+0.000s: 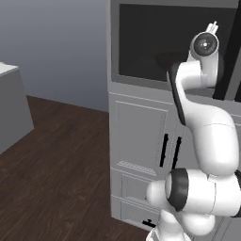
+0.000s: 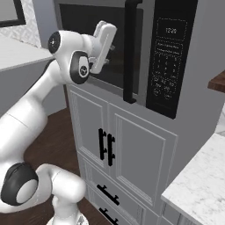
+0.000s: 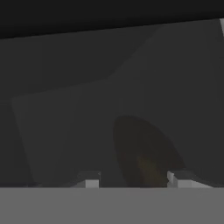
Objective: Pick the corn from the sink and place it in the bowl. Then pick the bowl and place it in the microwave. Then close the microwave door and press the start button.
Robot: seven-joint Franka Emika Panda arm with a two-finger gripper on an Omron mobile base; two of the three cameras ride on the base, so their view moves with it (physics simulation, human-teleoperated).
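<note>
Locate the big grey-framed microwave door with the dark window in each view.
Left base view: microwave door, upper centre-right, behind the arm.
Right base view: top left of centre, beside the arm.
Hand view: its dark window, close up.
Shared landmark: black cabinet handles below, both base views.

The built-in grey microwave [image 2: 176, 66] looks like smooth painted metal, and its big microwave door [image 2: 101, 44] carries a dark, glossy glass-like window with a matt black bar handle [image 2: 129, 52] along the edge. Below the microwave, the pale grey panelled cabinet doors [image 2: 127, 149] have a smooth satin paint finish with black handles. The floor [image 1: 52, 164] beside the cabinets is dark brown wood planking with a visible grain, and right of the microwave lies a white marble-like veined counter [image 2: 197, 184].
</note>
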